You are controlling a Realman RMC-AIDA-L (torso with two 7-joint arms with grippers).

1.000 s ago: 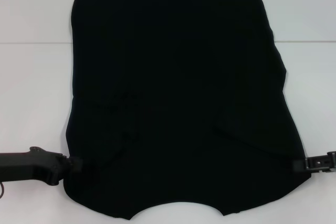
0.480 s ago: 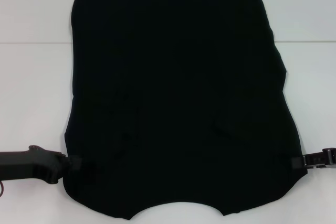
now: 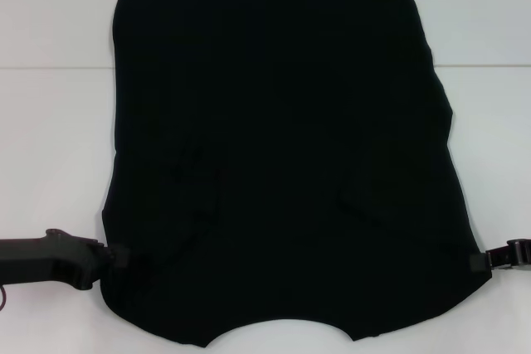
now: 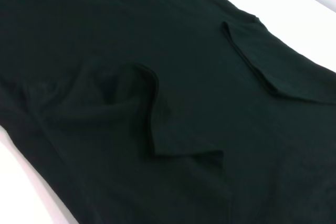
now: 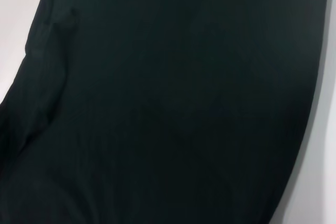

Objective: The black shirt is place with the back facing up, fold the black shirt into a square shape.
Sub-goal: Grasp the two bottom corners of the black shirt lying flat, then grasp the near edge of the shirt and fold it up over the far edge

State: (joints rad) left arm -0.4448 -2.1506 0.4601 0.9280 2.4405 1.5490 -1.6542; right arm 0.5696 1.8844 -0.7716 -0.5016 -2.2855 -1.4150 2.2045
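Observation:
The black shirt (image 3: 282, 147) lies flat on the white table, with its curved neckline at the near edge and its hem at the far edge. Both short sleeves are folded inward onto the body. In the left wrist view they show as one flap (image 4: 157, 124) and another flap (image 4: 262, 61). My left gripper (image 3: 119, 256) sits at the shirt's near left edge, low on the table. At the near right edge, my right gripper (image 3: 477, 262) touches or almost touches the fabric. The shirt (image 5: 168, 103) fills most of the right wrist view.
The white table (image 3: 50, 138) shows on both sides of the shirt, with a seam line across it at the far part. Nothing else lies on it.
Both arms have stayed in place, at the shirt's side edges. The shirt's outline has not changed.

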